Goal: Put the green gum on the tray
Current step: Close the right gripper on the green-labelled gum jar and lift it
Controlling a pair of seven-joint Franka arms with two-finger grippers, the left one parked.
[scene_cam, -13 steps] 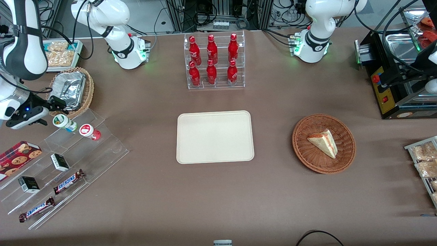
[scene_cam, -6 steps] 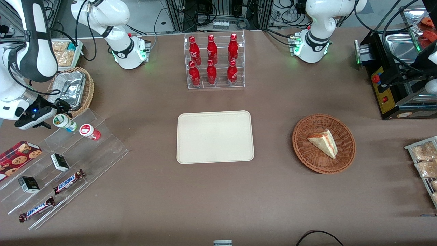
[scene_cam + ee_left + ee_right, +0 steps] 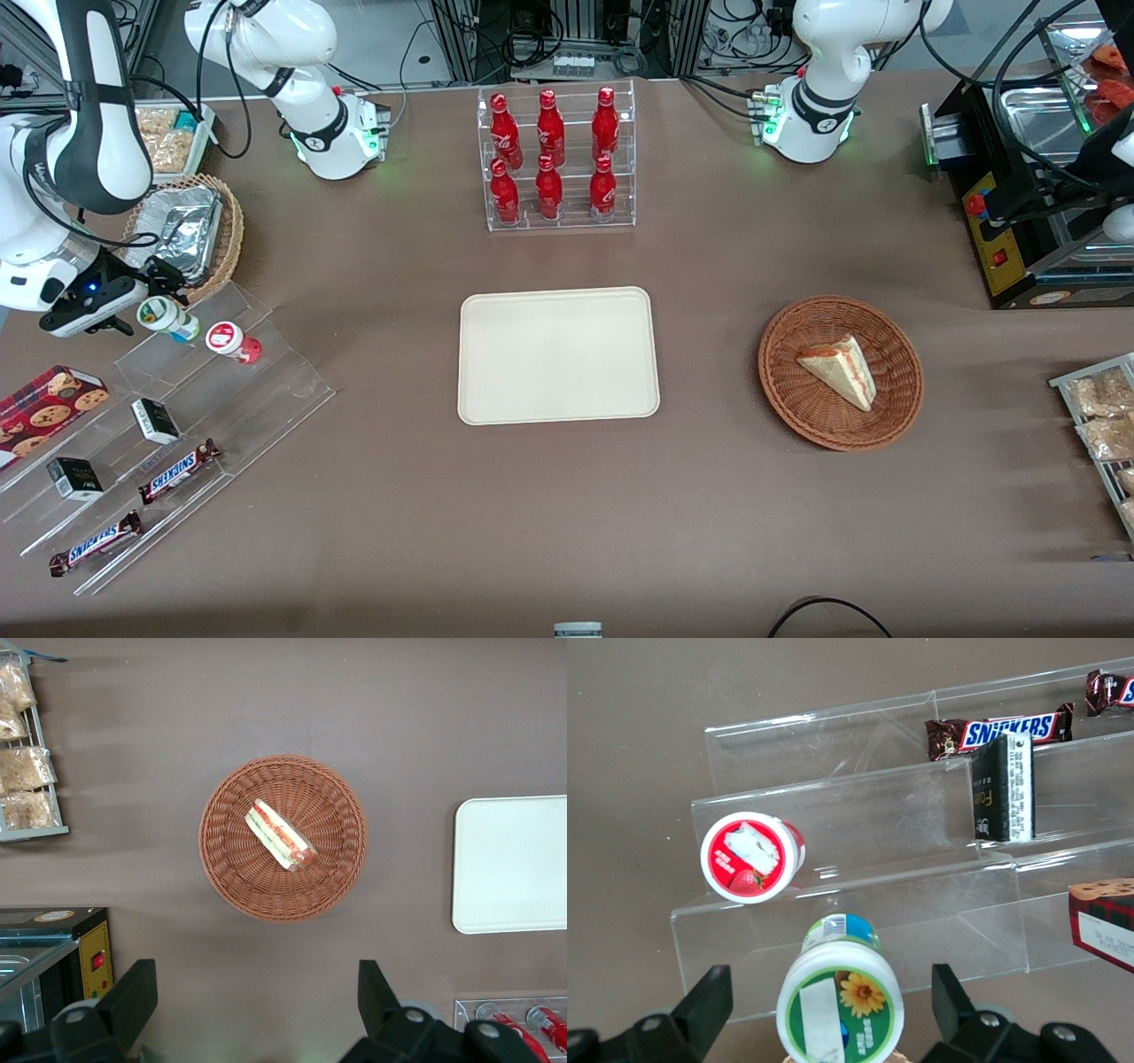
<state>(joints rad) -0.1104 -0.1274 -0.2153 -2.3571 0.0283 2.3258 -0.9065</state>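
The green gum [image 3: 166,319] is a small white bottle with a green-and-white lid, lying on the top step of a clear stepped stand at the working arm's end of the table. My right gripper [image 3: 142,301] is open around its lid end. In the right wrist view the green gum [image 3: 840,1001] sits between the two black fingers [image 3: 709,997] with a gap on each side, the gripper [image 3: 830,997] touching nothing. The beige tray [image 3: 558,354] lies flat at the table's middle with nothing on it; the left wrist view also shows the tray [image 3: 514,864].
A red-lidded bottle [image 3: 232,341] lies beside the gum on the clear stand [image 3: 266,390], which also holds Snickers bars [image 3: 177,470] and small black boxes [image 3: 156,420]. A foil-lined wicker basket [image 3: 188,232] is close by. A bottle rack [image 3: 556,159] and a sandwich basket [image 3: 840,372] stand farther off.
Over the last second the gripper has moved in toward the gum's lid until its fingers straddle it; in the last half second it has barely shifted. The gum has not moved.
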